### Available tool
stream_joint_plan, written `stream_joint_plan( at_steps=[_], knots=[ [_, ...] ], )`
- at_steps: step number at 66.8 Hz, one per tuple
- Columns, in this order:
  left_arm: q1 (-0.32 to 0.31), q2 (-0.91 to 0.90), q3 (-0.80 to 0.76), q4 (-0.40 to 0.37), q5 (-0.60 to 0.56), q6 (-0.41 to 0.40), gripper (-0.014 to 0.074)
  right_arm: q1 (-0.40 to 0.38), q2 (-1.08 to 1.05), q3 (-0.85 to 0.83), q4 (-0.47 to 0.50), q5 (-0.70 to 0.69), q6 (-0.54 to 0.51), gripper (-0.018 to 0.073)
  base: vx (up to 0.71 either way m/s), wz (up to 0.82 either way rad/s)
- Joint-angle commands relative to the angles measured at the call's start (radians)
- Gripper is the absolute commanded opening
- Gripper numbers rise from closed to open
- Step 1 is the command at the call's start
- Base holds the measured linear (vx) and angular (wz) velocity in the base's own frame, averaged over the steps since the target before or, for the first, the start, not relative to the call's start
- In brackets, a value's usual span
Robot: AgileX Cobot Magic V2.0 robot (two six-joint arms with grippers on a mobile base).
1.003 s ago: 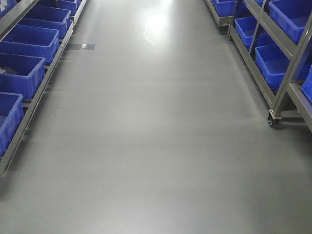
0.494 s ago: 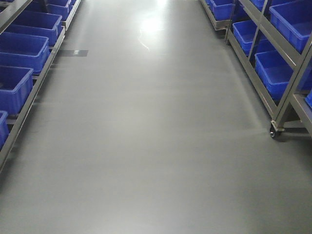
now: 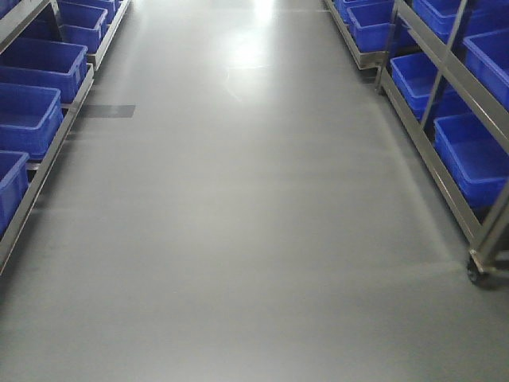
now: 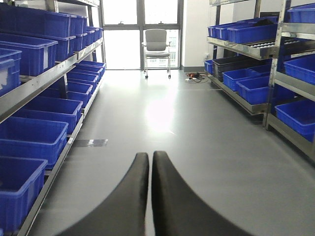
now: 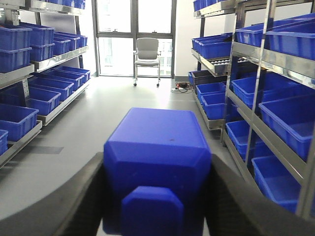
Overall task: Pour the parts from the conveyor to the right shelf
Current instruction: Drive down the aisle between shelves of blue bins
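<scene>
Right gripper [image 5: 158, 206] is clamped on the blue container, tab end toward the wrist camera, sitting square between my fingers. Left gripper [image 4: 150, 191] is pinched together, empty. I'm in the aisle with bare floor [image 3: 254, 239] ahead and no conveyor in view. Right shelf [image 3: 445, 95] runs alongside, bins [image 3: 477, 159] open-topped. Step, as I judge it: carry to the shelf. Firm squeeze, level wrist, steady roll. Turn in only once alongside a bin.

Daylight from far windows [image 4: 123, 44], glare on floor [image 3: 254, 56], slightly soft focus
</scene>
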Motion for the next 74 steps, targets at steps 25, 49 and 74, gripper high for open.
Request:
stream_joint_plan(
  at_steps=[25, 49, 74],
  knots=[
    [-0.005, -0.006, -0.020, -0.006, -0.073, -0.007, -0.0006, -0.001, 0.013, -0.027, -0.001, -0.082, -0.006, -0.0004, 0.65, 0.10],
    [-0.005, -0.006, -0.020, -0.006, -0.073, -0.007, -0.0006, -0.001, 0.013, -0.027, -0.001, -0.082, -0.006, -0.0004, 0.65, -0.01],
    [-0.005, -0.006, -0.020, -0.006, -0.073, -0.007, -0.0006, -0.001, 0.013, -0.027, -0.001, -0.081, -0.006, -0.0004, 0.68, -0.15]
  ],
)
